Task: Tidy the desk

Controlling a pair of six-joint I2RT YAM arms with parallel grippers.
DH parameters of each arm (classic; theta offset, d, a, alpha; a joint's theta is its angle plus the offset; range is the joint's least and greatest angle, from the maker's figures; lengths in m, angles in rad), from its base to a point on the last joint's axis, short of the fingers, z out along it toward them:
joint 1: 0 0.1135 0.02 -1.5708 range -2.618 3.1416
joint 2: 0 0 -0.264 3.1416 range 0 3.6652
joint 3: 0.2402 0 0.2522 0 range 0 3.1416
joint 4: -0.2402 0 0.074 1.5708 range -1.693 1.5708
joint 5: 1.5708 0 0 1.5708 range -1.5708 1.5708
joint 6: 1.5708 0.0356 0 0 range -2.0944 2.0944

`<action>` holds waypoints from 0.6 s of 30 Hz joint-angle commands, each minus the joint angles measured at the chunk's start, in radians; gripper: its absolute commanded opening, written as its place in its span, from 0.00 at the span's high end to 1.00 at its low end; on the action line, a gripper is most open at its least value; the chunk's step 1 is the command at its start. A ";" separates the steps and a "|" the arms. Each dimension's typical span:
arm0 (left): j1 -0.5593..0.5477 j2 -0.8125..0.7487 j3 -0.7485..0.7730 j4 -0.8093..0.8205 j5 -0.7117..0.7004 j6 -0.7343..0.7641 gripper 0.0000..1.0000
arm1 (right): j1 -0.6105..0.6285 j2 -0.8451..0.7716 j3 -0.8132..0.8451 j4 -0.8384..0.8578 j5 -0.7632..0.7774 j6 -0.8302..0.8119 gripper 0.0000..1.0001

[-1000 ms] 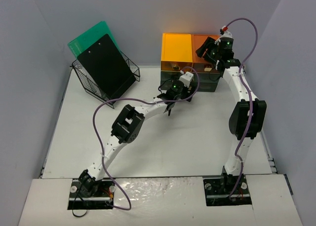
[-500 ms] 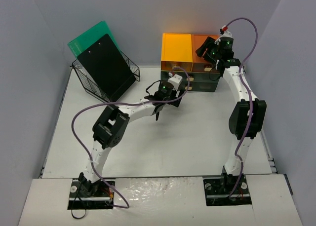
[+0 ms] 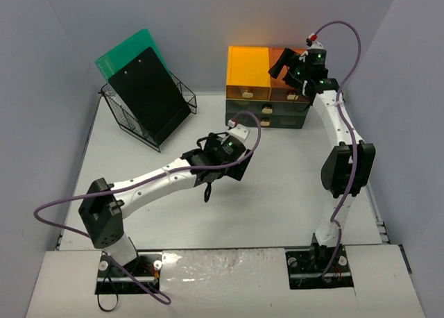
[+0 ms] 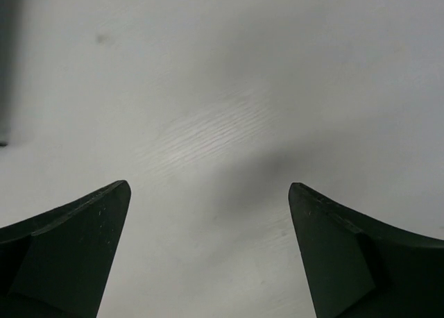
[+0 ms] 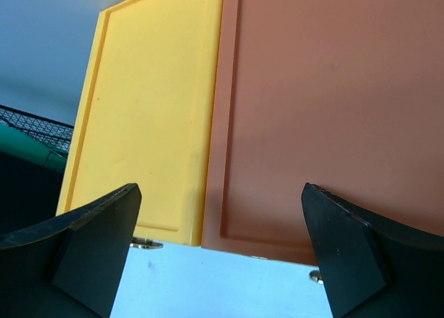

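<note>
The desk [image 3: 277, 193] is a wide white tabletop. My left gripper [image 3: 207, 190] hangs over its middle, tilted halfway between down and level, and in the left wrist view the left gripper [image 4: 208, 193] is open with only bare desk [image 4: 208, 110] between its fingers. My right gripper [image 3: 279, 69] hovers above the drawer unit at the back. In the right wrist view the right gripper [image 5: 220, 193] is open and empty over the seam between the yellow top [image 5: 152, 110] and the orange top [image 5: 326, 103].
The drawer unit has a yellow box [image 3: 248, 71] and an orange box [image 3: 281, 78] on dark green drawers [image 3: 267, 114]. At the back left, a black wire basket [image 3: 182, 89] holds a black clipboard [image 3: 147, 89] and a green board [image 3: 128, 51].
My left arm has drawn back from the drawer fronts toward the middle of the desk, its elbow swinging far left. The right gripper has shifted slightly over the unit's top.
</note>
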 commanded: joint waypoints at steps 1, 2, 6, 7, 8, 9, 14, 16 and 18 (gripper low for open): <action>-0.003 -0.191 0.005 -0.323 -0.288 -0.143 0.03 | 0.020 -0.066 -0.083 -0.262 0.044 -0.017 0.00; -0.001 -0.225 -0.003 -0.363 -0.326 -0.159 0.03 | 0.026 -0.093 -0.107 -0.262 0.045 -0.019 0.00; 0.011 -0.320 -0.036 -0.449 -0.419 -0.190 0.03 | 0.065 -0.189 -0.194 -0.263 0.097 -0.037 0.00; 0.024 -0.349 -0.047 -0.472 -0.436 -0.203 0.03 | 0.078 -0.239 -0.245 -0.263 0.112 -0.042 0.00; 0.039 -0.372 -0.058 -0.488 -0.447 -0.213 0.03 | 0.090 -0.285 -0.291 -0.262 0.121 -0.041 0.00; 0.058 -0.385 -0.068 -0.492 -0.443 -0.219 0.03 | 0.099 -0.323 -0.330 -0.263 0.120 -0.032 0.00; 0.157 -0.422 -0.112 -0.478 -0.382 -0.215 0.03 | 0.200 -0.535 -0.516 -0.265 0.169 0.007 0.00; 0.197 -0.419 -0.122 -0.467 -0.369 -0.204 0.03 | 0.239 -0.595 -0.604 -0.264 0.195 0.040 0.00; 0.223 -0.412 -0.127 -0.452 -0.353 -0.181 0.03 | 0.282 -0.680 -0.666 -0.265 0.225 0.074 0.00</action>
